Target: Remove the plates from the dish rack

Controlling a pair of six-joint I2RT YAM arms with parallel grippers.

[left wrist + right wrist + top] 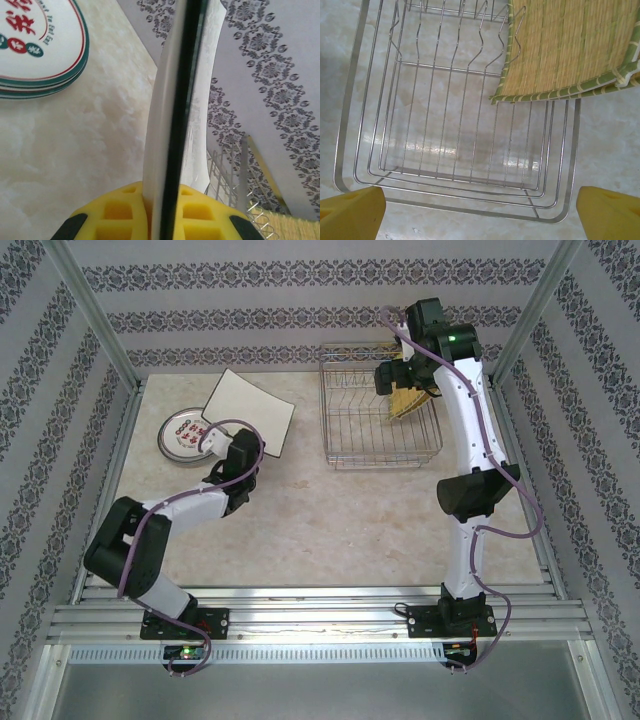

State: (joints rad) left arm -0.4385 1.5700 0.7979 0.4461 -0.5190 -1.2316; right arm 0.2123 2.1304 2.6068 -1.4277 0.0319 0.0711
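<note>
1. My left claw (167, 212) is clamping its yellow pads (125, 212) on one edge of the plain white square plate (250, 408). It is holding the plate tilted over the pale marbled tabletop (330, 530), well left of the rack.
2. Just beside that plate, the stack of round white plates (185, 435) with red markings and green rims is lying flat on the table. I judge that I am setting the square plate down next to it.
3. To do this well, I am planning to bring the free edge down first. I am meaning to let go only once the plate is resting flat, so that it neither drops nor knocks the stack.
4. Farther off, my right claw (480, 215) is hanging wide apart and empty over the silver wire dish rack (445, 125). There the yellow woven square plates (565, 50) with green rims are leaning in the slots at one end.
5. The left wrist view is showing the white plate edge-on, pinched between my pads, a grip the overhead view is not showing. The overhead view is giving the plate's whole face and its place beside the stack. The right wrist view is showing the other slots bare, and seemingly two woven plates together.
</note>
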